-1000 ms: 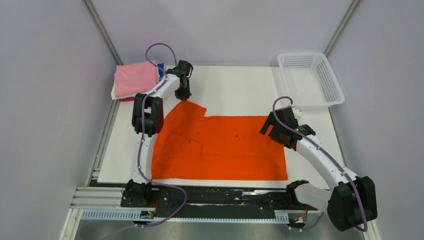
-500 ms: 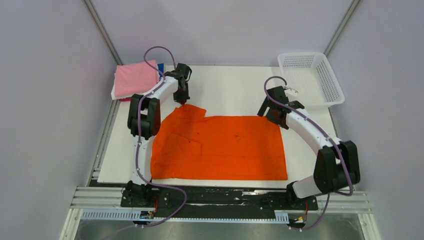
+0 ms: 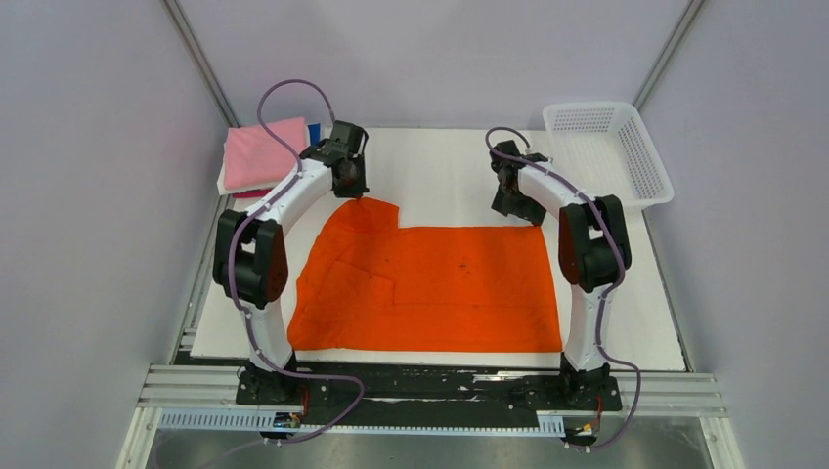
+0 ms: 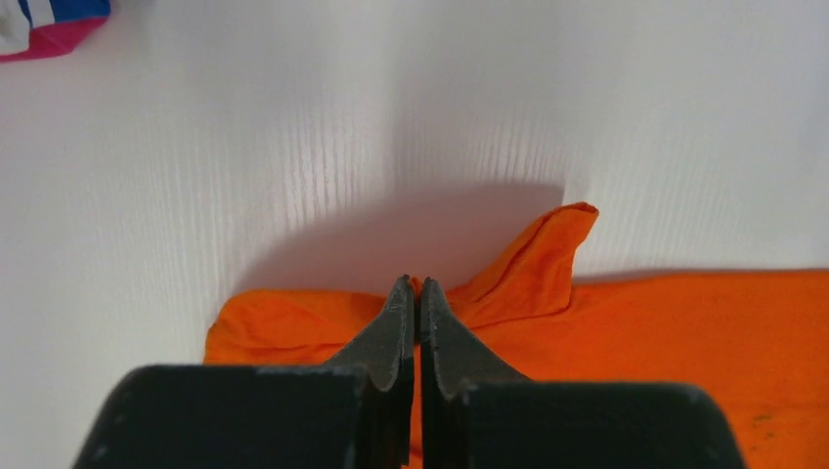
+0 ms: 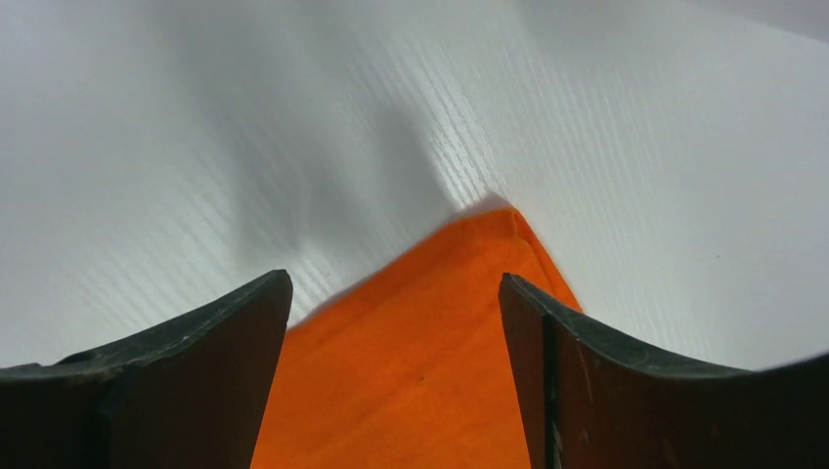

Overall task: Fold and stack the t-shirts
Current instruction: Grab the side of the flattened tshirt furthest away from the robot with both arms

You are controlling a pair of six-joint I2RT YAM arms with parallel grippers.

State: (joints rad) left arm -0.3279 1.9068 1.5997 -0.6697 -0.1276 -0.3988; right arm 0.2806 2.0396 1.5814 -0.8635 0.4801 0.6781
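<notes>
Since the earlier frame the left arm's elbow has swung leftward; the left gripper (image 4: 412, 283) has closed on the far left corner of the orange shirt (image 3: 440, 283), which lies spread across the table (image 3: 450, 166) near the folded shirts (image 3: 259, 156) in the far left corner. The right arm has extended to the shirt's far right corner, with the right gripper (image 5: 393, 283) spread-jawed astride it. The basket (image 3: 647, 161) sits at the far right corner.

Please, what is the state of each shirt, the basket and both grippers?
orange t-shirt: spread flat on the table, far left corner pinched and slightly raised.
folded t-shirts: stacked at the far left corner, pink one on top.
basket: upright, nothing in it.
left gripper: shut on the orange t-shirt's corner.
right gripper: open, astride the far right corner.
</notes>
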